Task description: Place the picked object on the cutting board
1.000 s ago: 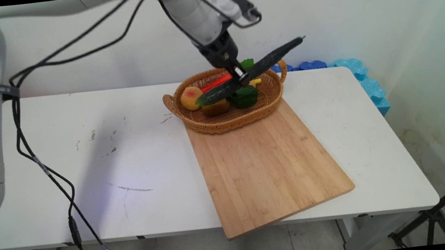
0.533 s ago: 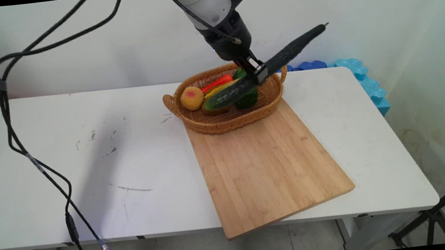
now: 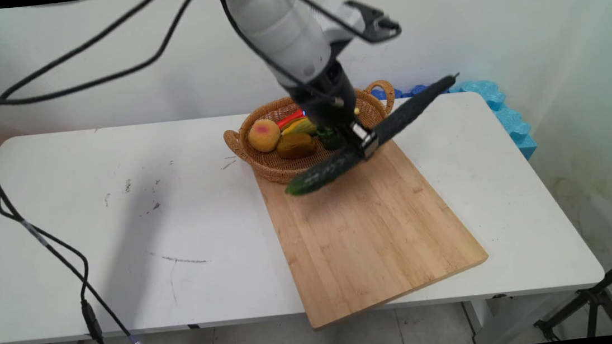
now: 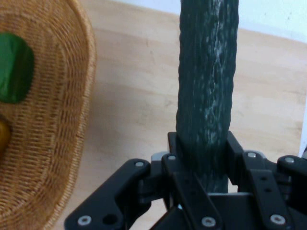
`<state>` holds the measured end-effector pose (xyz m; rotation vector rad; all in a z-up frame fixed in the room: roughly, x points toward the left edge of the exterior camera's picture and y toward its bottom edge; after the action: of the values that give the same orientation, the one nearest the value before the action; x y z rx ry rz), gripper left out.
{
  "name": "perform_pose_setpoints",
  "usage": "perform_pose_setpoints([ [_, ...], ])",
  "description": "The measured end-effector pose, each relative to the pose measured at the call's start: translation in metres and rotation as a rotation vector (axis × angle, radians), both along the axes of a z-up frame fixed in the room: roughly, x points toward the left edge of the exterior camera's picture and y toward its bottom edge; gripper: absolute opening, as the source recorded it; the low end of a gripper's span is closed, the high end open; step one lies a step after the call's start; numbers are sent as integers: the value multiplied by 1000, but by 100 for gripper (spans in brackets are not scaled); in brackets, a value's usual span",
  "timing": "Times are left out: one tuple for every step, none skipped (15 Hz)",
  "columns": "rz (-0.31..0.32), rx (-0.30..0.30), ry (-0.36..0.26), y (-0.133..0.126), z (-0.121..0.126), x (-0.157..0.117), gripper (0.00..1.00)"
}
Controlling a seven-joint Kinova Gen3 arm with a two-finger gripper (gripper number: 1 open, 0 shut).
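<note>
My gripper [image 3: 362, 145] is shut on a long dark green cucumber [image 3: 328, 171], gripped near its middle. The cucumber hangs tilted above the far end of the wooden cutting board [image 3: 367, 228], its lower tip toward the left and its stem end raised to the right. In the hand view the cucumber [image 4: 207, 91] runs up from the gripper [image 4: 204, 155] over the board [image 4: 134, 105]. Just behind it stands a wicker basket [image 3: 266, 167] holding a peach [image 3: 264, 135], a brown fruit [image 3: 295, 145], a red pepper [image 3: 291, 118] and a green vegetable [image 4: 14, 67].
Blue foam pieces [image 3: 502, 111] lie at the table's far right edge against the wall. Black cables [image 3: 37, 237] hang from the arm over the table's left side. A black tripod leg [image 3: 598, 295] stands on the floor at the lower right.
The gripper has carried the cucumber out of the basket, up and toward the near side, so it now hangs over the board's far end.
</note>
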<state>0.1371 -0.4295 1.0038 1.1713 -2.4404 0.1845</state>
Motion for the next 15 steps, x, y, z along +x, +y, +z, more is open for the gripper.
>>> perform_pose_setpoints([
  [2,5,-6,2,-9,-1,0],
  [3,7,-14,4,-18,-1,0],
  [2,9,-22,5,-26,-1,0],
  [1,9,-32,5,-36,0,0],
  [1,8,-40,5,-44,1,0],
  [0,7,-49,4,-52,2,0],
  [-1,4,-57,4,-60,3,0],
  [-2,2,-63,3,-66,3,0],
  [-2,0,-66,2,-70,4,0],
  [-3,-2,-71,2,-76,4,0],
  [-2,-4,-75,1,-82,4,0],
  [-2,-5,-78,1,-87,4,0],
  [-1,-6,-81,0,-93,4,0],
  [-1,-6,-84,0,-98,5,0],
  [0,-6,-86,-1,-102,5,0],
])
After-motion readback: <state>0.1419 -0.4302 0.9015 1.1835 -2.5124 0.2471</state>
